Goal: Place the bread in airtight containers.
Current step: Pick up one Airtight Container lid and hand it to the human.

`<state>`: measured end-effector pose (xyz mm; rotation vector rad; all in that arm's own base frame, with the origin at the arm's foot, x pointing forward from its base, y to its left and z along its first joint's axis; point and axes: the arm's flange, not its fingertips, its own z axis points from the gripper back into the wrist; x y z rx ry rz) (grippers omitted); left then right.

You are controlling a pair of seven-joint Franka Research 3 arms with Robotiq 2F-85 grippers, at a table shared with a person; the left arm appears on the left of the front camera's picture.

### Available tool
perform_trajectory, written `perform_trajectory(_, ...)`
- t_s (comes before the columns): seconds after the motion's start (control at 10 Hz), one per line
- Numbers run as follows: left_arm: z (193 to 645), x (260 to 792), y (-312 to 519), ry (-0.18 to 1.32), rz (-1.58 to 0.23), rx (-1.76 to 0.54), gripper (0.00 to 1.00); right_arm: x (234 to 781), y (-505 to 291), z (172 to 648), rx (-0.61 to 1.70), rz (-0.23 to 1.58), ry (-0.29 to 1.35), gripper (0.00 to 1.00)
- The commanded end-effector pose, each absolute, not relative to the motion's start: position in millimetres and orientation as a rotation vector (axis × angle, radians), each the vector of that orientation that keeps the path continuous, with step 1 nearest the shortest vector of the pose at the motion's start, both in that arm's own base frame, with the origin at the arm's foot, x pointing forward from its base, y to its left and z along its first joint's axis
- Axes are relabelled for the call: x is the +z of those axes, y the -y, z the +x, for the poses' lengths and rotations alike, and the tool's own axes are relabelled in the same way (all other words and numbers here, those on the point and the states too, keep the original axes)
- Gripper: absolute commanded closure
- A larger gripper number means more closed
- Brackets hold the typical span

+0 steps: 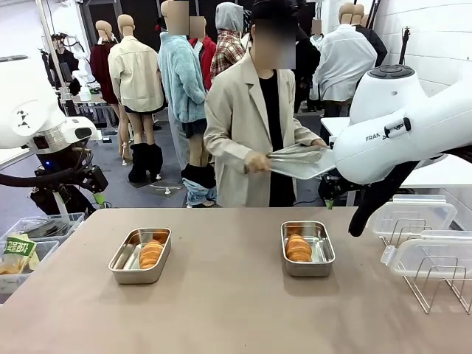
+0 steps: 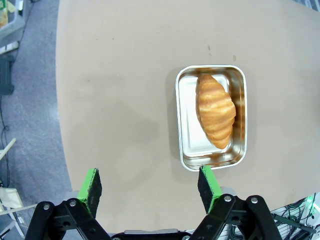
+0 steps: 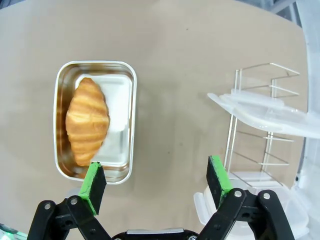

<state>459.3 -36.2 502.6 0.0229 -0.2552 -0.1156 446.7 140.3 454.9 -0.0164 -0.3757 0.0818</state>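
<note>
The left claw (image 2: 147, 172) spreads wide, empty — a croissant (image 2: 215, 111) lies in a steel box (image 2: 187, 135) just past one fingertip. The right claw (image 3: 155, 162) gapes too, the second croissant (image 3: 87, 121) in a second box (image 3: 119, 100) beside one finger (lids (image 3: 265, 112) opposite).

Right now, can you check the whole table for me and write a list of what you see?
Surface: light brown tabletop, a few small dark marks.
Job's things: two small rectangular steel containers, uncovered, one golden ridged croissant in each.
Clutter: clear plastic lids on a silver wire rack, robot's right.
End effectors: left end effector and right end effector open, empty, above the table.
Cables: black hose by the left arm.
Surroundings: person across the table holding a creased silvery sheet or bag.
</note>
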Motion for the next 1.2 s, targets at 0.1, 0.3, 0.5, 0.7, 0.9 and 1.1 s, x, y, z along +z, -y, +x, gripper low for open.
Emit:
perform_trajectory(0.1, 459.8, 502.7, 34.8, 0.256, 0.030, -0.106, 0.00, 453.7, -142.0, 448.8, 0.071, -0.014, 0.388, 0.00)
perform_trajectory(0.3, 459.8, 502.7, 34.8, 0.256, 0.030, -0.106, 0.00, 453.7, -142.0, 448.8, 0.071, -0.014, 0.388, 0.00)
perform_trajectory(0.5, 459.8, 502.7, 34.8, 0.256, 0.030, -0.106, 0.00, 453.7, -142.0, 448.8, 0.071, -0.014, 0.388, 0.00)
perform_trajectory(0.7, 459.8, 502.7, 34.8, 0.256, 0.030, -0.106, 0.00, 453.7, -142.0, 448.8, 0.071, -0.014, 0.388, 0.00)
perform_trajectory(0.9, 459.8, 502.7, 34.8, 0.256, 0.030, -0.106, 0.00, 453.7, -142.0, 448.8, 0.071, -0.014, 0.388, 0.00)
perform_trajectory(1.1, 459.8, 502.7, 34.8, 0.256, 0.030, -0.106, 0.00, 453.7, -142.0, 448.8, 0.071, -0.014, 0.388, 0.00)
